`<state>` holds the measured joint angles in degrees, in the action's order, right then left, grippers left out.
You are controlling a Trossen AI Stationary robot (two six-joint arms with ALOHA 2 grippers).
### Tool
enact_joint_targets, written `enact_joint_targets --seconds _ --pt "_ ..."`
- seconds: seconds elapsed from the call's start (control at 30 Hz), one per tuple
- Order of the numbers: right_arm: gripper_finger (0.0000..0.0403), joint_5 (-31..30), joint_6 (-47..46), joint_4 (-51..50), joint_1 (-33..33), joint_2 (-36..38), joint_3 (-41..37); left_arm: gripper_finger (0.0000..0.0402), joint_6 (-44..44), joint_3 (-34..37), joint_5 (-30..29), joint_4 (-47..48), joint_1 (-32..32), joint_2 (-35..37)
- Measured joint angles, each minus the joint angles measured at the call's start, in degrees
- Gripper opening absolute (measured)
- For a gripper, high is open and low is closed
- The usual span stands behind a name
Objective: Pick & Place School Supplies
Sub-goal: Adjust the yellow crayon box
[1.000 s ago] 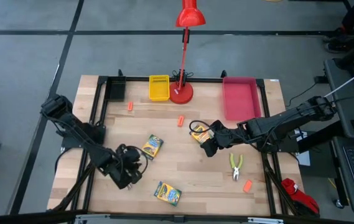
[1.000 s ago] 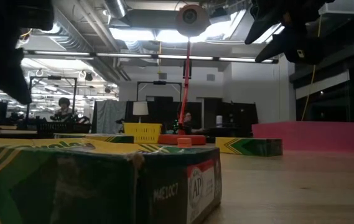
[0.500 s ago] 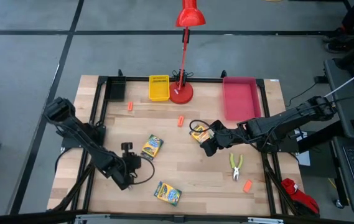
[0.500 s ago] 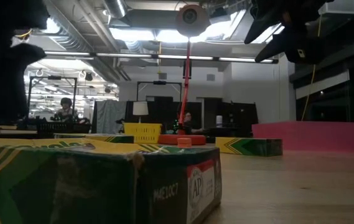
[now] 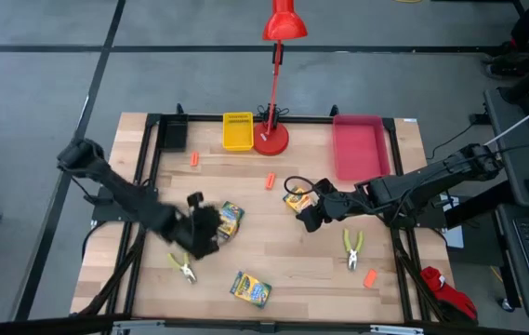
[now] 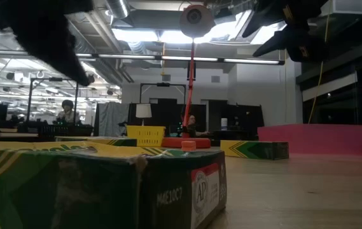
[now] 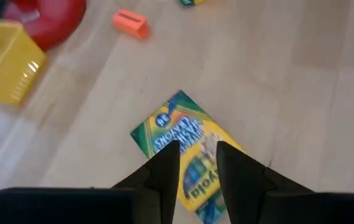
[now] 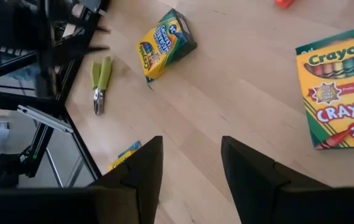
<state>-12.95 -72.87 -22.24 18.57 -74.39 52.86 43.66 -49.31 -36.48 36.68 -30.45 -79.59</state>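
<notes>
My left gripper (image 5: 206, 230) (image 7: 198, 152) hangs open above the table, right over the near end of the middle yellow-and-green crayon box (image 5: 229, 219) (image 7: 183, 140), which lies flat. My right gripper (image 5: 311, 217) (image 8: 192, 155) is open and hovers just near of a second crayon box (image 5: 297, 200) (image 8: 344, 93). The third box (image 5: 250, 289) lies near the front edge and fills the low view (image 6: 104, 184). One pair of lime-handled pliers (image 5: 182, 267) (image 8: 100, 81) lies near-left, the other (image 5: 351, 247) on the right. Orange pieces lie on the table (image 5: 194, 159), (image 5: 270, 180), (image 5: 370, 277).
A yellow tray (image 5: 237, 131), the red lamp's base (image 5: 271, 140), a pink tray (image 5: 359, 144) and a black tray (image 5: 173, 135) line the far edge. Bare wood lies between the two grippers and along the near middle. A black frame (image 5: 143, 186) rims the table.
My left gripper has risen and swung from the near-left of the table toward the far right, ending over the middle crayon box. The pliers that it stood over now lie uncovered on the wood.
</notes>
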Motion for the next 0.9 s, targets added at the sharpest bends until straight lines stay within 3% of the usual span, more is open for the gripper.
enact_joint_targets --seconds 0.13,0.2,0.4,0.57,0.9 --pt "0.0166 -1.3 0.3 0.2 0.0 0.0 0.0 0.0102 -8.9 2.8 31.8 -8.2 13.0 4.8" --pt "0.0166 -2.9 1.2 0.8 0.0 0.0 0.0 0.0102 -14.4 3.3 40.3 -13.0 17.2 6.4" --pt "0.0166 -3.7 3.2 2.2 0.0 0.0 0.0 0.0102 -36.1 0.4 41.6 -4.6 26.0 7.3" --pt "0.0166 -4.9 3.2 2.7 0.0 0.0 0.0 0.0102 -50.3 -2.6 45.6 2.8 33.8 2.5" --pt "0.0166 -5.7 3.0 3.2 0.1 0.0 0.0 0.0102 -66.8 -7.8 49.5 4.7 37.4 -9.9"
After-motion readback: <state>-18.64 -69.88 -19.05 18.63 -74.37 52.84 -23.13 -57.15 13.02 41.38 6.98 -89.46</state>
